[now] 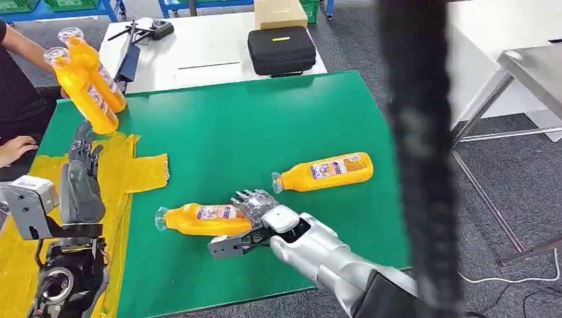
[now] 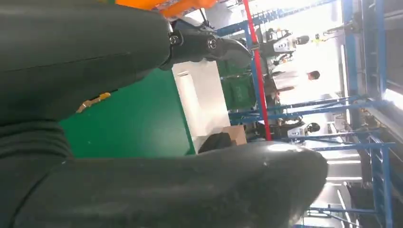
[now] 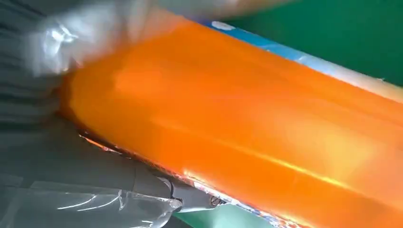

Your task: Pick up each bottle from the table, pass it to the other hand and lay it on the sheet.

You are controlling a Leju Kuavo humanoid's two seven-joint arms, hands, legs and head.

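Right hand (image 1: 255, 218) wraps the base end of an orange plastic juice bottle with a printed label and clear cap (image 1: 199, 219), which lies on its side near the front edge of the green-topped table (image 1: 252, 126), cap toward the left. In the right wrist view the bottle's orange body (image 3: 247, 123) sits against the palm, fingers closed on it from both sides.

Left hand (image 1: 81, 182) stands upright over the crumpled yellow plastic sheet (image 1: 142, 169) at the table's front left corner, fingers extended and apart, holding nothing. In the left wrist view its dark thumb and fingers (image 2: 157, 190) are spread, green tabletop between them.

A second orange juice bottle of the same kind (image 1: 325, 171) lies on its side just right of the table's middle, cap pointing left, well apart from the held bottle.

Two more orange bottles (image 1: 86, 79) are at the far left edge, tilted, caps uppermost, beside a person's arm (image 1: 23, 50); another hand of the person (image 1: 14, 149) rests by the left edge.

Beyond the far edge, a white table (image 1: 199, 46) carries a black zipped case (image 1: 281, 50) and a cardboard box (image 1: 280, 13).
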